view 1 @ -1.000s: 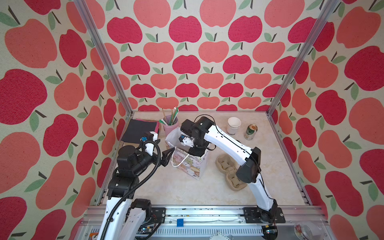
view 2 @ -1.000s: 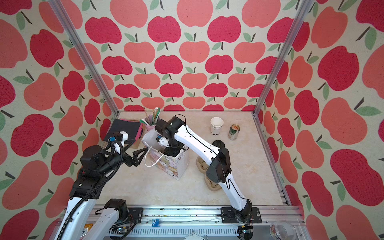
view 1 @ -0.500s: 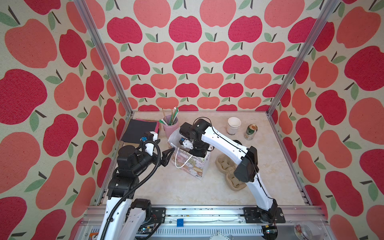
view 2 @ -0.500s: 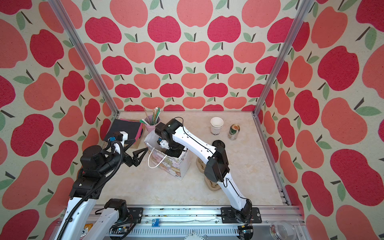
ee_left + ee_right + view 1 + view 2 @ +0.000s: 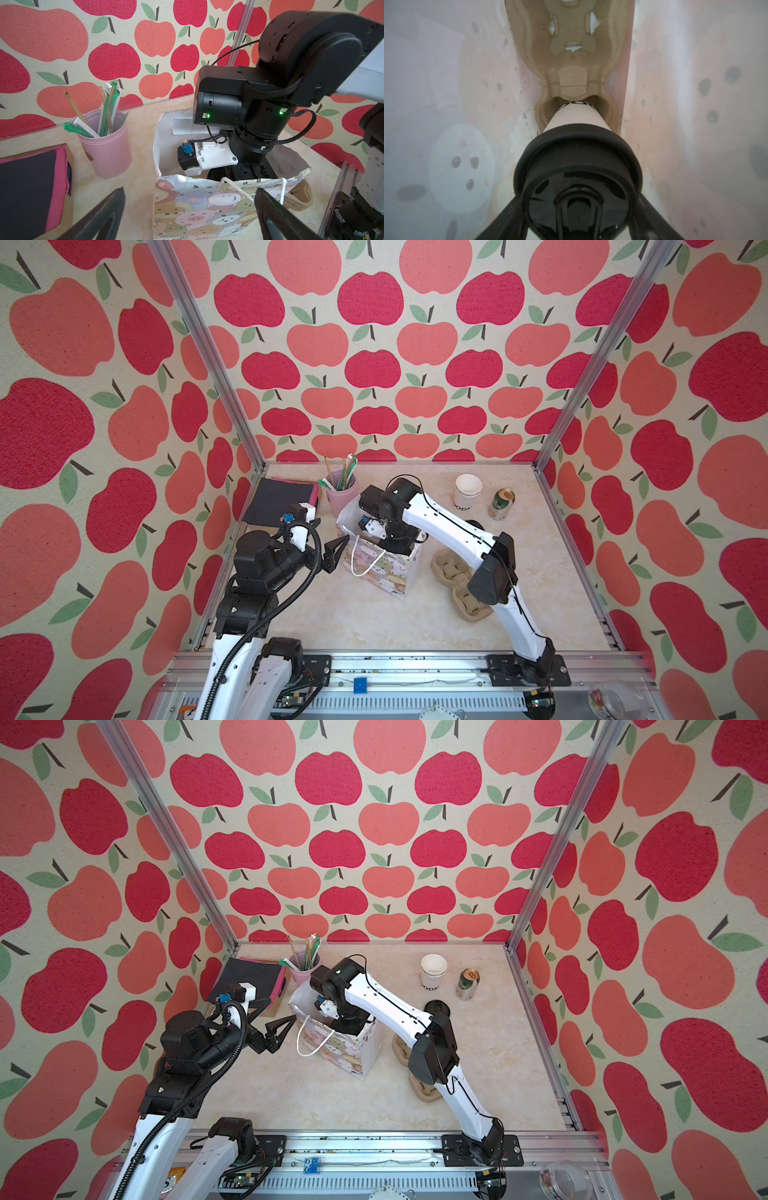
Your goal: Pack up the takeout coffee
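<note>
Nearest the front rail, the left gripper [image 5: 190, 192] is shown with its fingers spread wide, just beside the near face of the cartoon-printed paper bag [image 5: 386, 568]. The bag stands open at mid-table, and the right gripper [image 5: 577, 199] is placed down inside it from above, its fingers pressed against either side of the black lid [image 5: 577, 149] of the coffee cup [image 5: 577, 116]. The cup is seen upright within the bag, with its base seated in one socket of a cardboard tray [image 5: 573, 83] on the bag's floor. A second tray [image 5: 453, 576] lies on the table to the right of the bag. Farther back, three things are set near the rear wall: a pink pot [image 5: 341, 499] of straws, a stack of white cups [image 5: 467, 491] and a green can [image 5: 502, 504].
</note>
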